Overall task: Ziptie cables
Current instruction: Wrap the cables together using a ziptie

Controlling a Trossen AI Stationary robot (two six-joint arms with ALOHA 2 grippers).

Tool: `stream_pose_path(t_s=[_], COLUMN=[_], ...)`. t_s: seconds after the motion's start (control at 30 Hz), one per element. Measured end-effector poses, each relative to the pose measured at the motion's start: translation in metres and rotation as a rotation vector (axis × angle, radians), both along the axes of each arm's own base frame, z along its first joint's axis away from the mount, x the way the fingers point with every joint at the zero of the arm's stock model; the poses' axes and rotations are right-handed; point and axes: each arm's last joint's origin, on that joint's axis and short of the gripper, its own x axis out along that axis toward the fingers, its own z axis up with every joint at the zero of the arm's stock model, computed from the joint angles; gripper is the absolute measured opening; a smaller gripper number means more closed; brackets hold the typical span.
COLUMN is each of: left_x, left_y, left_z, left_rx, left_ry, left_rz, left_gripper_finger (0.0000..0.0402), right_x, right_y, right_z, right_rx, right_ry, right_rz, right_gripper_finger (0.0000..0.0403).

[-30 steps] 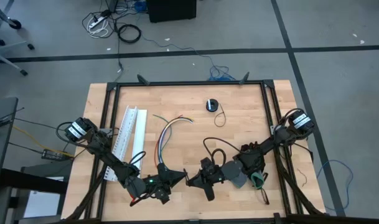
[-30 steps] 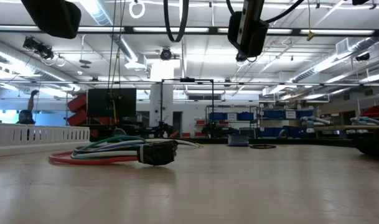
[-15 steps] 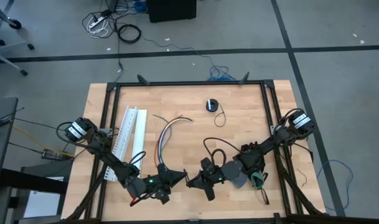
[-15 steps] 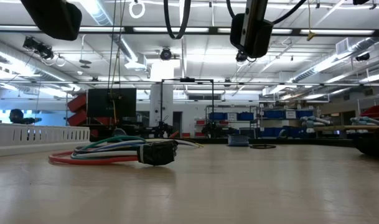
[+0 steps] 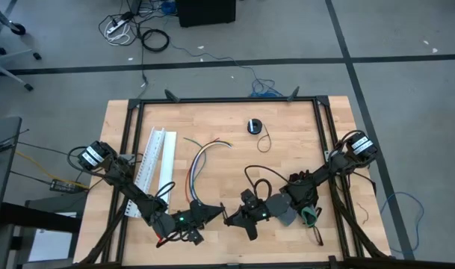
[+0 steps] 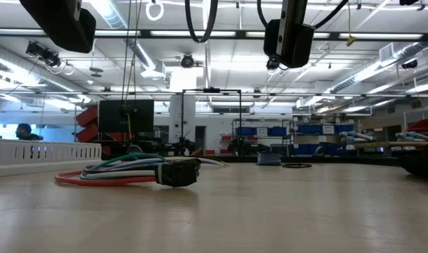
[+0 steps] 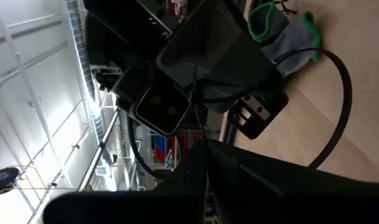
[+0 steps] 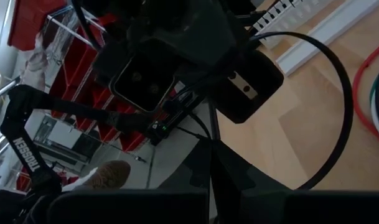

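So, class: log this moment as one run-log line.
left gripper: shut, raised, facing right | right gripper: shut, tip-to-tip with left | cables: loose on table, unheld

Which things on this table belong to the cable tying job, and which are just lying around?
Job:
- cables
- left gripper, shut
- right gripper, shut, facing it

Lying about:
- white slotted channel
- small black round object
- grey and green glove

Light wooden table point(image 5: 287, 123) edged by a black frame.
On it: a white slotted channel point(image 5: 155, 161) at the left, the cables point(image 5: 199, 161) curving just right of it, and a small round black object point(image 5: 254, 125) with a thin cord toward the far side.
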Motion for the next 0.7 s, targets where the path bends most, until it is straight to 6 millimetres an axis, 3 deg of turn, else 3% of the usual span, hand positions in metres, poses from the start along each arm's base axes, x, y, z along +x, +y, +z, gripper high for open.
stream_pose_path(t_s=[0.27, 0.7], left_x=[-0.0011, -0.0044], left_y=[-0.0014, -0.0055], left_z=[-0.0001, -0.0001], left_rx=[0.073, 0.048], left_ry=[0.020, 0.013], left_rz=[-0.007, -0.022], left_gripper_finger=[0.0000, 0.0000], right_x=[-0.0001, 0.0021], right_y=[-0.0003, -0.0043], right_z=[-0.0021, -0.0023], right_rx=[0.016, 0.018], right_ry=[0.026, 0.028], right_rz=[-0.005, -0.008], right_gripper_finger=[0.0000, 0.0000])
